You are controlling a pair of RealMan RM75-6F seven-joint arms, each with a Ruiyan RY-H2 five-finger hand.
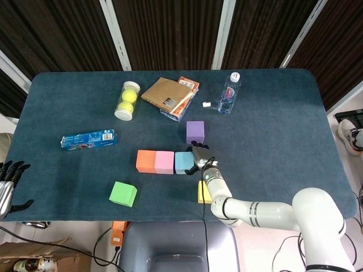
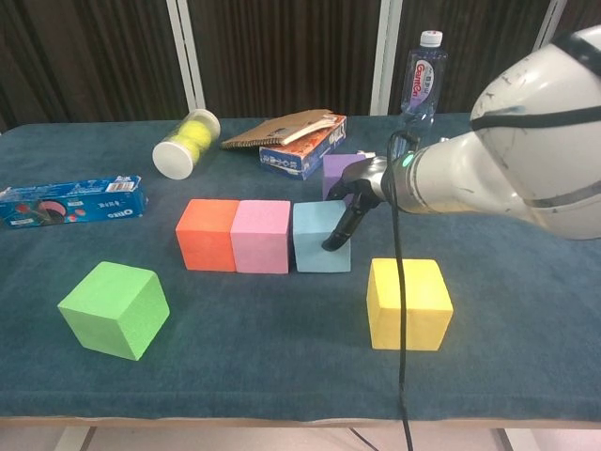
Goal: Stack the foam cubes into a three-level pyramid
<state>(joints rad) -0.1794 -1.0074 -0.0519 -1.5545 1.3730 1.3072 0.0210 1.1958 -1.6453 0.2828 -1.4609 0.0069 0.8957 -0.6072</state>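
Observation:
Orange (image 2: 207,233), pink (image 2: 261,236) and light blue (image 2: 317,237) cubes stand in a row on the table, side by side, with a small gap between pink and blue. My right hand (image 2: 349,202) presses its fingers against the blue cube's right face and holds nothing; from the head view it (image 1: 199,158) sits just right of the blue cube (image 1: 182,162). A purple cube (image 2: 340,169) stands behind the hand. A yellow cube (image 2: 408,303) lies near the front edge, and a green cube (image 2: 115,309) at the front left. My left hand (image 1: 8,184) hangs off the table's left side, fingers spread.
A tennis ball tube (image 1: 127,100), a brown notebook on a box (image 1: 170,96) and a water bottle (image 1: 229,93) stand along the back. A blue biscuit pack (image 1: 88,139) lies at the left. My right forearm (image 1: 255,212) crosses the front edge beside the yellow cube.

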